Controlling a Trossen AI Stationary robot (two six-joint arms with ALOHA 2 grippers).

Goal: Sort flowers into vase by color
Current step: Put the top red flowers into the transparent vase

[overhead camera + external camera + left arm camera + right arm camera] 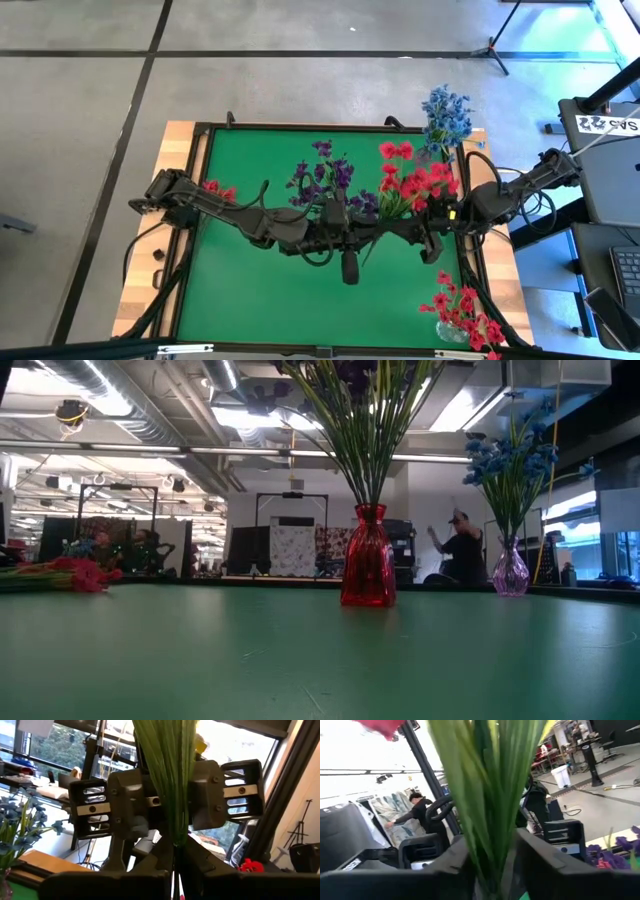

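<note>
Two grippers met mid-table above the red vase (368,568); left gripper (175,877) pinched and right gripper (492,870) was closing on green stems (170,780) of a red-flower bunch (400,185) held in the air; stems looked light, springy, slippery; best gripped low, below blossoms.

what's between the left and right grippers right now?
The bundle of green stems of the red-flower bunch, held in the air. Both wrist views show it: left gripper and right gripper close in on it from opposite sides.
</note>
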